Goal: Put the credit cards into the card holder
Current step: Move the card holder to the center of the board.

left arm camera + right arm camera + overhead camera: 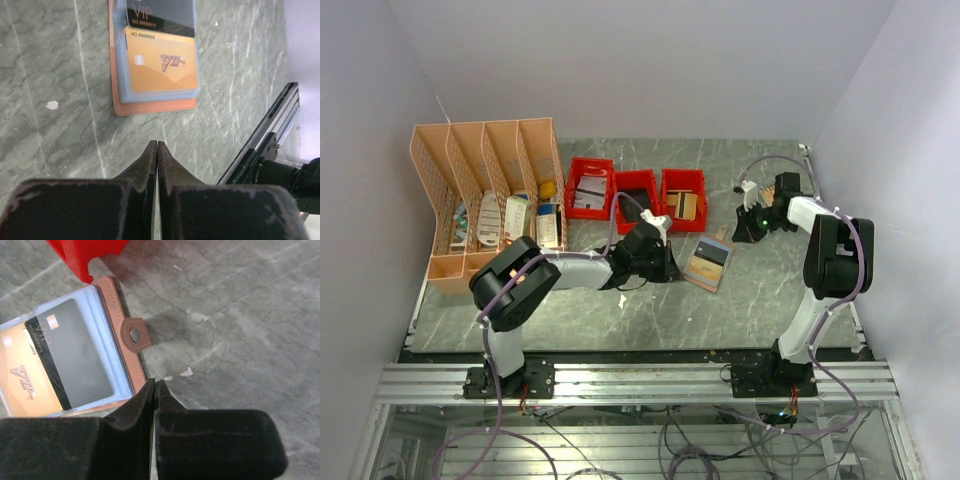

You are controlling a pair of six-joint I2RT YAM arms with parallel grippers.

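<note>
The card holder [709, 264] lies open and flat on the grey marble table, between the two arms. In the left wrist view its tan leather border [150, 106] frames clear sleeves holding a gold card [160, 65] with a black card [160, 15] above it. From the right wrist I see the snap tab [135, 335], the black card [80, 355] and the gold card [25, 380] in the sleeves. My left gripper [672, 270] [157, 143] is shut and empty, just short of the holder's left edge. My right gripper [740, 232] [156, 382] is shut and empty at the holder's corner by the tab.
Three red bins [590, 187] [636, 197] [683, 195] stand in a row behind the holder, one corner showing in the right wrist view [85, 252]. A peach desk organizer [485, 200] fills the back left. White specks [187, 372] dot the table.
</note>
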